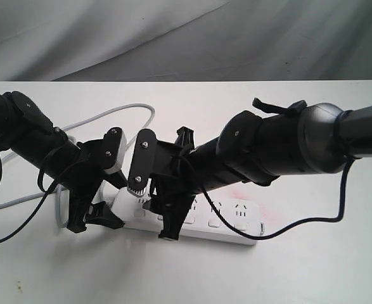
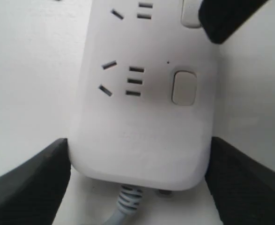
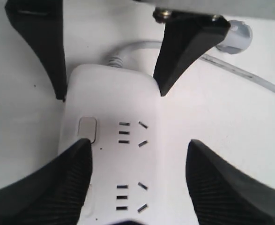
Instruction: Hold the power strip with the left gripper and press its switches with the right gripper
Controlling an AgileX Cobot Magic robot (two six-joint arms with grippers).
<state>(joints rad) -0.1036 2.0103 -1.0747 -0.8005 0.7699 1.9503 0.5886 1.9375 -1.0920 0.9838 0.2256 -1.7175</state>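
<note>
The white power strip (image 1: 227,225) lies flat on the table, its grey cord (image 1: 109,117) looping away behind. My left gripper (image 1: 97,221) is at the cord end, and in the left wrist view (image 2: 139,173) its two black fingers press against both sides of the strip (image 2: 142,117). My right gripper (image 3: 138,145) stands open over the first two outlets. One of its fingers (image 3: 48,187) hovers over the row of switches and covers the second switch. The first switch (image 3: 87,130) shows just beyond its tip. The other finger (image 3: 231,187) is off the strip's far side.
White table (image 1: 300,272) with a grey cloth backdrop (image 1: 186,38) behind it. The cord curls across the table's back left. A thin black cable (image 1: 312,221) hangs from the right arm down past the strip's free end. The two arms crowd together over the strip's cord end.
</note>
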